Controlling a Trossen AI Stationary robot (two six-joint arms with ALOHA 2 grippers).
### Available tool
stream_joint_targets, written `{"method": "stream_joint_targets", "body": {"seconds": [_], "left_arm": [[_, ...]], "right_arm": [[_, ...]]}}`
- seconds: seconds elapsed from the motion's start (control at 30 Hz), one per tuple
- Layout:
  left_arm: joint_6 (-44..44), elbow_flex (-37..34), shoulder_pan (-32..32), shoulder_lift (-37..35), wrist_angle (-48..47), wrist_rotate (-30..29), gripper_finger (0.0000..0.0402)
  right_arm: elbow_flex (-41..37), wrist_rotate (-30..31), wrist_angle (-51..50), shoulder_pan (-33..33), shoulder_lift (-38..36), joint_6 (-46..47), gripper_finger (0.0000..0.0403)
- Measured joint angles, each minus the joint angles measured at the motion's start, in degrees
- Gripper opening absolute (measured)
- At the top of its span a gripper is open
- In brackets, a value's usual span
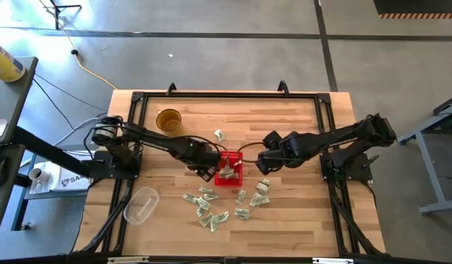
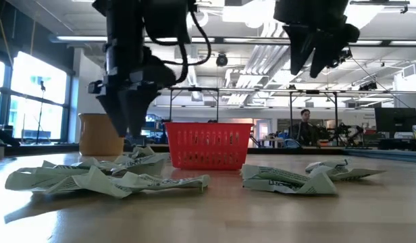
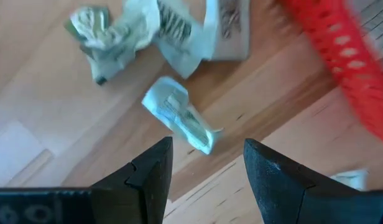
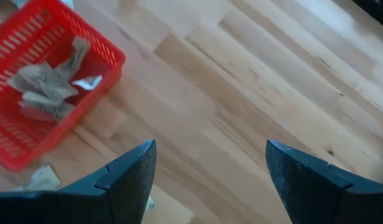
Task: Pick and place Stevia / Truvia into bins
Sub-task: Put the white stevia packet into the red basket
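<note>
In the red basket (image 4: 30,87) lie sachets (image 4: 45,87); both pincers gape, empty.

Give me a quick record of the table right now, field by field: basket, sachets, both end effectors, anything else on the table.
basket: red basket mid-table, holding several sachets
loose sachets: scattered on the wood, mostly near the table's front side; one lone sachet beyond the basket
left end effector: open, empty, low beside the basket over a crumpled sachet
right end effector: open, empty, raised, on the basket's other side
other items: amber cup; clear tub
</note>
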Motion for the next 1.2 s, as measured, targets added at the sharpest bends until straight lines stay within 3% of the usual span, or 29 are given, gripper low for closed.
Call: {"method": "stream_joint_targets", "body": {"seconds": [0.23,0.43,0.63,0.73,0.83,1.03,1.2], "left_arm": [[-4.6,-6.9,-0.4,-0.5,5.2,3.3,0.0230],[-8.1,-8.6,-0.2,-0.5,14.6,4.1,0.0230],[-10.1,-8.6,-0.3,-0.5,9.8,0.5,0.0230],[-10.1,-8.6,-0.2,-0.5,6.3,-4.1,0.0230],[-7.8,-8.6,0.5,-0.5,8.0,-5.2,0.0228],[-4.9,-8.6,1.5,-0.5,14.6,-3.6,0.0190],[-2.5,-8.6,1.8,-0.4,14.7,-3.7,0.0159]], "right_arm": [[0.0,0.2,-3.5,2.5,0.0,2.0,0.0293],[0.0,0.2,-3.6,2.3,0.0,1.8,0.0293],[-0.1,0.8,-3.5,1.2,0.0,0.5,0.0293],[-0.1,1.0,-3.2,0.3,0.0,0.1,0.0293],[-0.1,1.5,-3.0,-0.5,0.0,0.1,0.0293],[-0.1,1.4,-2.6,-2.1,0.0,-0.8,0.0293],[-0.1,0.9,-2.4,-2.6,0.0,-0.5,0.0293]]}}
